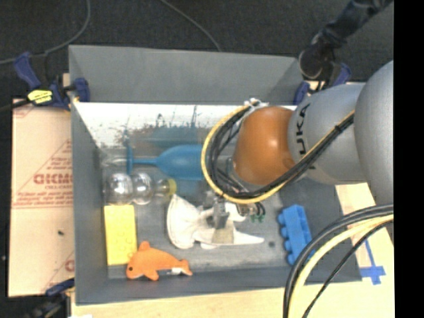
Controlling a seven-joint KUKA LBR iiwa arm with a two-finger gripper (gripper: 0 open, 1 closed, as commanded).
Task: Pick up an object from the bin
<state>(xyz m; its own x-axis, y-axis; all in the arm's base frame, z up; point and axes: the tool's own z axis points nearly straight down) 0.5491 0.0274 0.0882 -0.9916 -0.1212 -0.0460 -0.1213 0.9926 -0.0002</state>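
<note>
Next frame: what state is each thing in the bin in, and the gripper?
Gripper: low over the white cloth.
White cloth: crumpled, under the gripper.
Blue goblet: on its side, at the back.
Clear bottle: on its side, left.
Yellow block: flat, front left.
Orange fish: flat, at the front.
Blue brick: flat, right.

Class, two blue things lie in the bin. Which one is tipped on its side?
The blue goblet, at the back: its stem runs level, pointing left. The other is a studded blue block at the right.
</note>
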